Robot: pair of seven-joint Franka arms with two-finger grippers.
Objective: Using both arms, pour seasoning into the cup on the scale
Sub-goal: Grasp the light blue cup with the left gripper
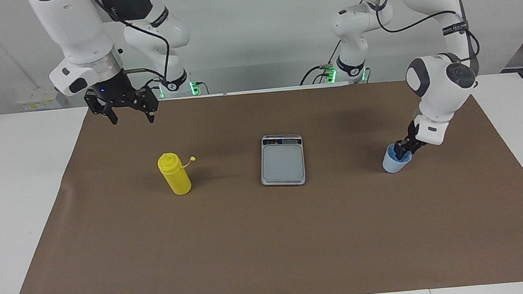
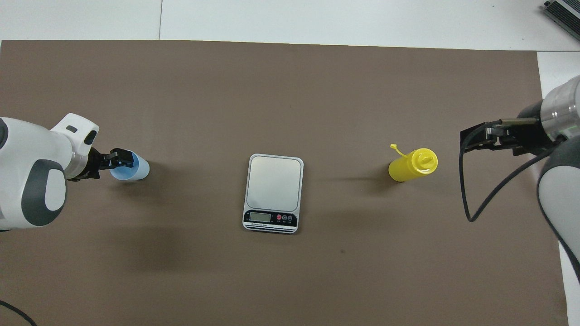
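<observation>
My left hand is still closing on the cup rim; I'd lift it level onto the scale. My right hand waits open above the counter.

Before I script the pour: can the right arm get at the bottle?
Probably yes. The right gripper hangs open in the air near the upright bottle, and nothing stands between them.
</observation>
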